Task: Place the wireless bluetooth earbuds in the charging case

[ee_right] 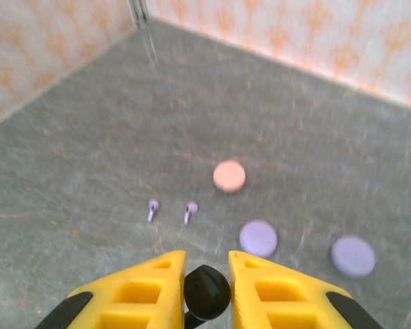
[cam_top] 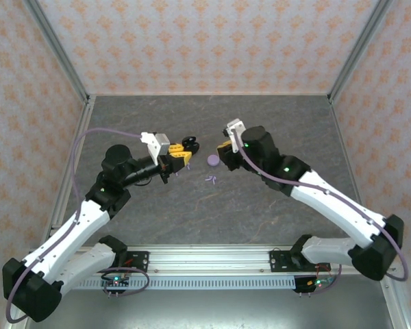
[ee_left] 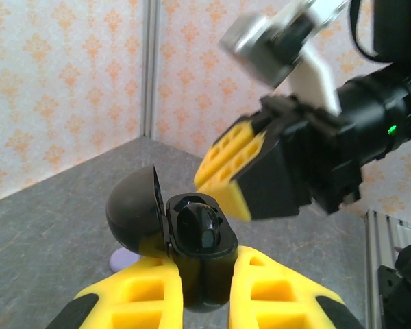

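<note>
Right hand [ee_right: 207, 269]: pinching black earbud [ee_right: 207, 295], held above table [ee_right: 75, 144].
Left hand [ee_left: 204, 274]: clamped on open black charging case [ee_left: 198, 229], lid [ee_left: 133, 216] swung back, cavity turned toward right hand. The two are close but apart.
Step, as judged: bringing bud in to case. Dark shape in cavity may be first bud already seated.
Next move needs: stem lined up with free well, slow push in, then release.
Further out on table: four lilac earbuds [ee_right: 153, 209], pink case [ee_right: 229, 176], two lilac discs [ee_right: 258, 238].
No brand, label or writing legible.
</note>
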Controlling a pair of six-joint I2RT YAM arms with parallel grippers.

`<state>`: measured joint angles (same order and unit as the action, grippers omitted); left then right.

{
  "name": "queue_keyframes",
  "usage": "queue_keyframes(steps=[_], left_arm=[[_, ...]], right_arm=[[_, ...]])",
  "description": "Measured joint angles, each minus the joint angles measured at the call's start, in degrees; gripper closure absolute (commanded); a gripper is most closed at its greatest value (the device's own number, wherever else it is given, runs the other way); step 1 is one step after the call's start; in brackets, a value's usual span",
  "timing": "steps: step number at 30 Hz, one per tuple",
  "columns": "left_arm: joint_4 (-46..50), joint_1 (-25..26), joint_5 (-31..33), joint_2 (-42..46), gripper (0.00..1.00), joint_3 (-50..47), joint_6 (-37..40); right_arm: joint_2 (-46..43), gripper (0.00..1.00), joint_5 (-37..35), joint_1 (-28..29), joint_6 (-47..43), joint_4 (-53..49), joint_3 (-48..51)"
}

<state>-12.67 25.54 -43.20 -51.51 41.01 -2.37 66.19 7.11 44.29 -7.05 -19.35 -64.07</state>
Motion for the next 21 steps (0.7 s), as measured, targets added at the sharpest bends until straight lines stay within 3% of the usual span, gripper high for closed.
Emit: queue_keyframes(steps=[7, 21], left_arm=[[-2.12, 2.34, -0.74, -2.6, 1.0, 0.02, -1.27], [-3.89, 5.57, -1.42, -6.12, 1.0, 2.03, -3.23]], right_arm=[[-6.03, 0.79, 4.46, -0.09, -6.69, 7.48, 0.28], [-4.96, 0.79, 10.95, 2.97, -15.17, 11.47, -0.09]])
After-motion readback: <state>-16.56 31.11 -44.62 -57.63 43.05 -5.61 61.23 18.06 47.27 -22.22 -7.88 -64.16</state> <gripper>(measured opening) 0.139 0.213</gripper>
